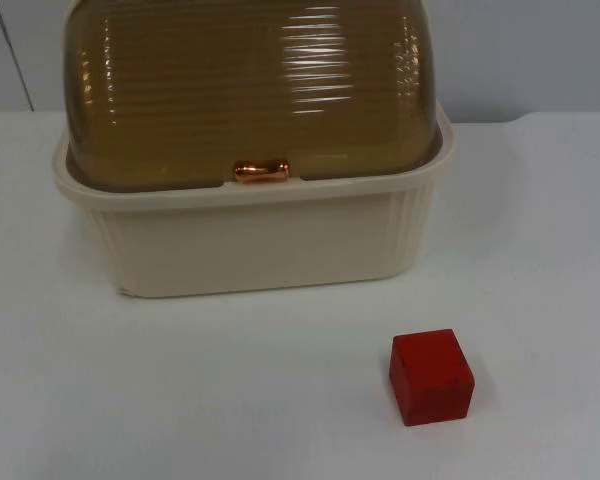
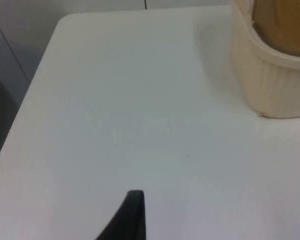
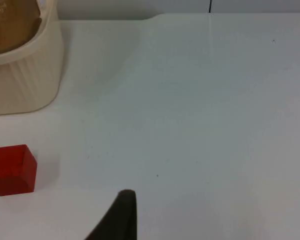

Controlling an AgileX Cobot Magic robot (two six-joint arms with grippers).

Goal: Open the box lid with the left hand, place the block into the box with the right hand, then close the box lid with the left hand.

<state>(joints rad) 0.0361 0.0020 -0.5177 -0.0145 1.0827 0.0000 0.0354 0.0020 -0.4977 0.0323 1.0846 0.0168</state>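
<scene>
white table [image 1: 540, 250], shut box [image 1: 260, 240], red block [image 1: 431, 377]

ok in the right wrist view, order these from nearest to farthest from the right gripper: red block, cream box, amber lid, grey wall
1. Small red wooden block, on the white table beside the right gripper's black fingertip.
2. Cream ribbed plastic box, beyond the block.
3. Translucent amber lid, shut on top of the box.
4. Grey partition wall, past the table's far edge.
</scene>
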